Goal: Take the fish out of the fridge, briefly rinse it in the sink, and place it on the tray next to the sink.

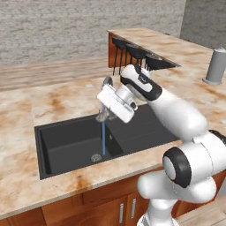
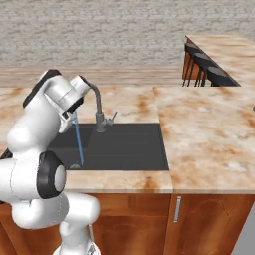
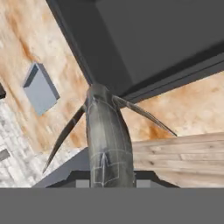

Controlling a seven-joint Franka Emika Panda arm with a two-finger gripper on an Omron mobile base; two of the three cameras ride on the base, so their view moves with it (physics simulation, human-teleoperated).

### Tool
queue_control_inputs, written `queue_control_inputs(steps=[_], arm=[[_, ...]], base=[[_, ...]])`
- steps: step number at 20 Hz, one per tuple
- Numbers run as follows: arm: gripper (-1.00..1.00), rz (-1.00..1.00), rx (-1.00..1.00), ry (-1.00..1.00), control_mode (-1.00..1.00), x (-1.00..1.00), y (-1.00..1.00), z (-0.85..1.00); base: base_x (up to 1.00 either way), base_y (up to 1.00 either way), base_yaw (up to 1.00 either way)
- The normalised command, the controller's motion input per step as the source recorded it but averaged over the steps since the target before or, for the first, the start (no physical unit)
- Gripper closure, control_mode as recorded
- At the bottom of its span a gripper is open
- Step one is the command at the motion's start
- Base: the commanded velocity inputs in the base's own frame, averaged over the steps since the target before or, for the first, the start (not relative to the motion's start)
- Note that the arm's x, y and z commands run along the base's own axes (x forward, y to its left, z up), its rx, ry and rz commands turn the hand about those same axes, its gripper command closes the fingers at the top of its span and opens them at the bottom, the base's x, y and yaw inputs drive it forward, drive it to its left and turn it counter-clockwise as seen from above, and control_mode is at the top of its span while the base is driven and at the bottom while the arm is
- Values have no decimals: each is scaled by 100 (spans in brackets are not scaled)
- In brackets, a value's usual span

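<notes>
My gripper (image 1: 107,112) hangs over the black sink (image 1: 66,145), shut on the fish (image 1: 103,117). The hand view looks along the fish (image 3: 105,140): a slim grey body with thin fins spread to both sides, held at the gripper (image 3: 112,183). A blue stream of water (image 1: 103,137) falls from the grey gooseneck tap (image 2: 97,107) straight past the fish to the drain (image 1: 96,157). The light grey tray (image 3: 40,87) lies flat on the counter beside the sink basin (image 3: 153,39). In the right base view my arm hides the gripper. The fridge is out of view.
Marbled counter (image 1: 39,101) surrounds the sink, with wooden cabinet doors (image 2: 209,219) below. Black bar stools (image 1: 137,55) stand at the far counter. A grey cylinder (image 1: 216,66) stands on the counter at the right.
</notes>
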Motion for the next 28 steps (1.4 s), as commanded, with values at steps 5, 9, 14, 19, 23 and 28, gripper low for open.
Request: queue_control_inputs(steps=[5,9,14,19,23,28], arm=[[100,0,-81,-1,-100,-76,1,38],[100,1,-79,-8,-100,-23,-24,1],[100,0,-20,-29,-100,-7,-15,-1],[100,3,-3,-3,-100,-44,31,-4],[100,0,0,0,100,0,0,0],[100,0,0,0,100,0,0,0]], base=[[0,0,0],[0,0,0],[0,0,0],[0,0,0],[-100,96,15],[-39,100,0]])
